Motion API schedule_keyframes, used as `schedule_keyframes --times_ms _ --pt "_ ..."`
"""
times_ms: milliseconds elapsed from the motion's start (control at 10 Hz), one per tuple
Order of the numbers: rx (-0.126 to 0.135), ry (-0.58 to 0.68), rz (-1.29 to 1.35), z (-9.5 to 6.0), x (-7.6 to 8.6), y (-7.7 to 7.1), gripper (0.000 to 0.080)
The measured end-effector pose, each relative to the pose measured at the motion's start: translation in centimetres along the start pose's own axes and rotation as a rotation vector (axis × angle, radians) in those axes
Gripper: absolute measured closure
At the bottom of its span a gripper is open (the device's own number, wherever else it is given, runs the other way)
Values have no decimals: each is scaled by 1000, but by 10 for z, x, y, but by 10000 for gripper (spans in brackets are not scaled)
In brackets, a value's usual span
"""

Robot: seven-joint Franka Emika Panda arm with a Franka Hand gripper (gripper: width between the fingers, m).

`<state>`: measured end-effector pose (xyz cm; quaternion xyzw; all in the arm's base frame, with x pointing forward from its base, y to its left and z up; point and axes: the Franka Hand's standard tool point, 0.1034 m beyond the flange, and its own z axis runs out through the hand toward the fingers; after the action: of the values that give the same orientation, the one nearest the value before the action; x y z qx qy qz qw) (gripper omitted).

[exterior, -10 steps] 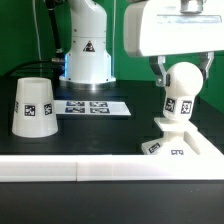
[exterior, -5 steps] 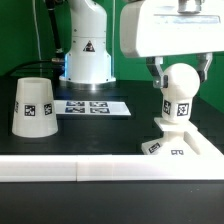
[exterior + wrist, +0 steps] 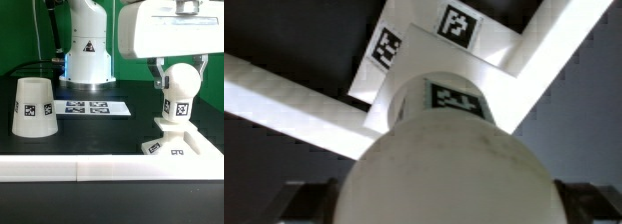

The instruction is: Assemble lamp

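The white bulb [image 3: 181, 92] stands upright with its tagged neck on the low tagged base [image 3: 176, 142] at the exterior view's right. My gripper [image 3: 181, 80] is closing on the bulb's ball, one finger on each side. In the wrist view the bulb [image 3: 441, 150] fills the middle and the base [image 3: 434, 50] lies beyond it. The tapered shade [image 3: 32, 107] stands on the table at the exterior view's left, well apart from the gripper.
The marker board [image 3: 91, 107] lies flat behind the middle. A long white rail [image 3: 70, 170] runs along the front and joins another rail at the right [image 3: 205, 150], beside the base. The robot's white pedestal [image 3: 87, 50] stands at the back.
The gripper and the bulb have shifted slightly toward the exterior view's left over the base. The shade and the rails have not moved.
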<state>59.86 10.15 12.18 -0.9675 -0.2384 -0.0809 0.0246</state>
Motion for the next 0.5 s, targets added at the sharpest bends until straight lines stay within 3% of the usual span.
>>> schedule_keyframes --times_ms 300,500 --pt "-2 8 66 0 -1 1 223" --pt "-11 33 288 -3 -7 -3 223"
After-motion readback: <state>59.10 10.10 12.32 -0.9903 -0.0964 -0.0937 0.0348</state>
